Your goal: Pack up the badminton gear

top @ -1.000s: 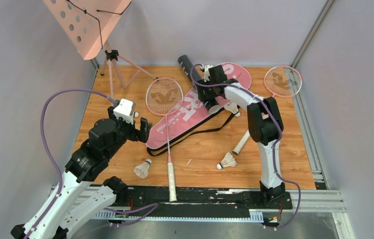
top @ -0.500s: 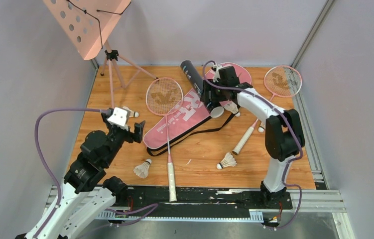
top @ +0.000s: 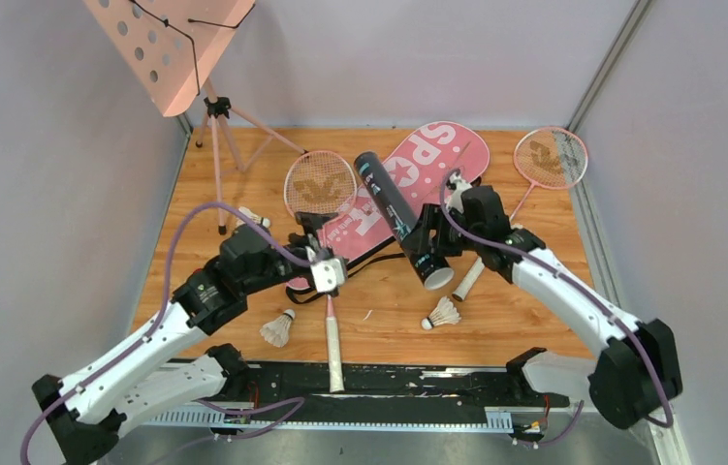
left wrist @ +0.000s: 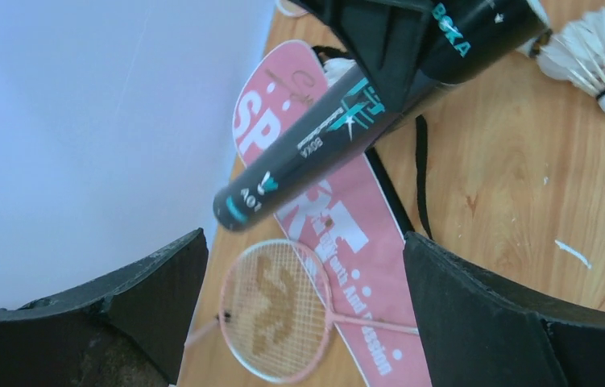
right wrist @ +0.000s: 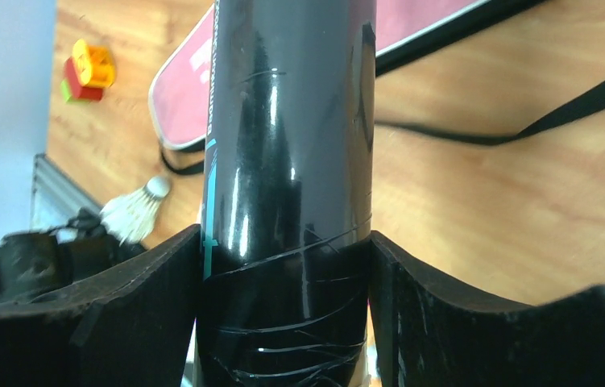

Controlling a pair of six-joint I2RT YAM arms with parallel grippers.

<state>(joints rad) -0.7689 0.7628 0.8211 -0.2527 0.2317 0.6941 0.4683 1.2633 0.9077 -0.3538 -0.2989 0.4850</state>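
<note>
My right gripper is shut on the black tube, holding it tilted above the pink racket bag with its open end toward the front. My left gripper stands open and empty over the bag's near end, facing one racket's head. That racket's white handle points to the front edge. The other racket lies at the back right. Shuttlecocks lie at the front left, right of front centre and left.
The pink perforated music stand rises on tripod legs at the back left. The bag's black strap trails across the wooden floor. Grey walls close in on three sides. A small yellow and red block shows in the right wrist view.
My right gripper has carried the black tube from the back of the bag toward the front centre. My left arm has swung right to the bag's near end.
</note>
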